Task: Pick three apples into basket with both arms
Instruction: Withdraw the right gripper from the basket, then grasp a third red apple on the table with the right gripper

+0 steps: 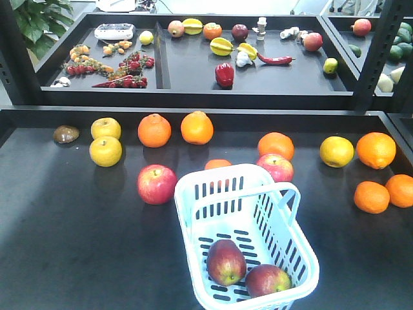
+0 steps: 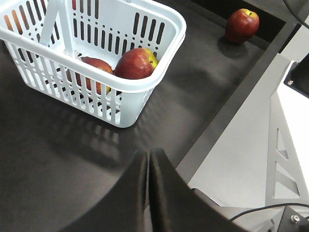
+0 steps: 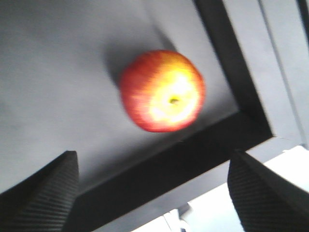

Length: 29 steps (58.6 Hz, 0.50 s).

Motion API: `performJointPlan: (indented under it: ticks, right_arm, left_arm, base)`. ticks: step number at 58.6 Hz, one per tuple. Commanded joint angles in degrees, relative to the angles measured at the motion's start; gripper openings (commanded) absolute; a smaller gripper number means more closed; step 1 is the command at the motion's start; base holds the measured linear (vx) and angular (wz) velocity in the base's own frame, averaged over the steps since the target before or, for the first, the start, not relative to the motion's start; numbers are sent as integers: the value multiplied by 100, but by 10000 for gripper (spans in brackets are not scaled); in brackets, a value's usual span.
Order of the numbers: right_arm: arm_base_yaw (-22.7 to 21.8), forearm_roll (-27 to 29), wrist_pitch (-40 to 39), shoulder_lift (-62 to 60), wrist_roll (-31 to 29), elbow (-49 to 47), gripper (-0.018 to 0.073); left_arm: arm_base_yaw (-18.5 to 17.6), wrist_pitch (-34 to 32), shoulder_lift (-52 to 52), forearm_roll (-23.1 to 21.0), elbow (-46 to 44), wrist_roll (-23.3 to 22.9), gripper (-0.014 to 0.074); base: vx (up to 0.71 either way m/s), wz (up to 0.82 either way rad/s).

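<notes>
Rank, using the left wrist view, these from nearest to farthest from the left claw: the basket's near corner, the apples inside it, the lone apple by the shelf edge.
1. Near corner of the pale blue-white slotted plastic basket, ahead of the left claw.
2. Two dark red apples inside the basket; too close to separate.
3. Lone red apple, far right by the shelf edge.

Pale blue-white slotted basket (image 1: pixel 248 194) sits upright, handle raised above its rim. Two dark red apples lie inside it, touching: one (image 1: pixel 226 261) at the base centre, yellow-green stem end down, other (image 1: pixel 267 280) in the near right corner. Third apple (image 2: pixel 242 25), red with yellow patch, lies outside, well apart from the basket.
</notes>
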Motion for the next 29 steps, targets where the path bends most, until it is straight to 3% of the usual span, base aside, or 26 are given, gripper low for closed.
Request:
performJointPlan:
  ticks: [1,29]
  right_arm:
    - [-77,-336,-147,103,147,-152,599]
    - [-224,-402,-936,1282,237,-158,595]
  left_arm:
    - [-14,-246,-1,-246,-136,-61,-6]
    - [-14,-246,-1,-241,-136,-61,-6]
  base:
    - [0,0]
    - [0,0]
